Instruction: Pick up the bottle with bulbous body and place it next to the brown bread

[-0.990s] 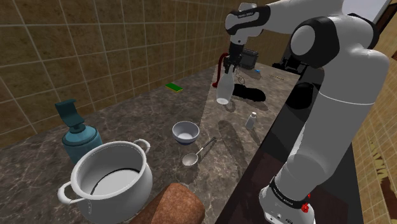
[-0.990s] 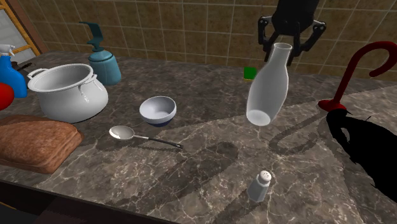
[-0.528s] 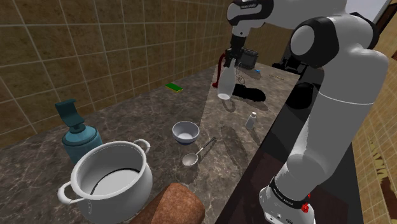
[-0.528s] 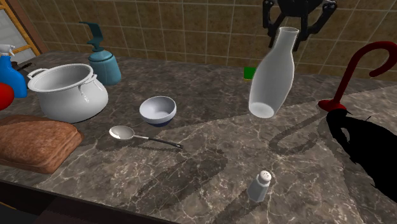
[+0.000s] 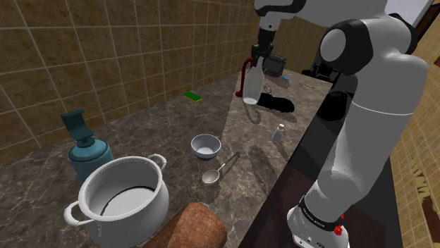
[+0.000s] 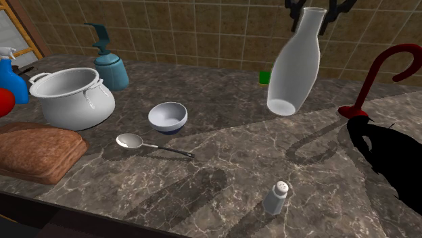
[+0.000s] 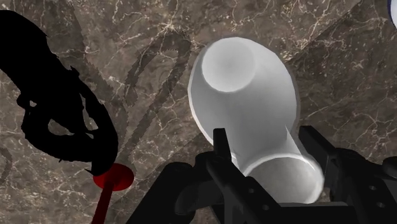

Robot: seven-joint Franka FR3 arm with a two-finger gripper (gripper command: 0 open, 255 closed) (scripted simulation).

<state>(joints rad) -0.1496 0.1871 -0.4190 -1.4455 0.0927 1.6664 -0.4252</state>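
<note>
Above the dark marbled counter (image 6: 223,169), the fingers (image 7: 221,146) clasp the white bottle (image 6: 294,64) by its neck, base down, slightly tilted.

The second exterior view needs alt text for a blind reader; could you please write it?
A white bottle, held by its neck in black jaws, hangs tilted above a dark veined counter. Brown bread lies far left, near a pot.

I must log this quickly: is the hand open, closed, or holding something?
Hand: closed on the white bottle, holding it in the air.
</note>
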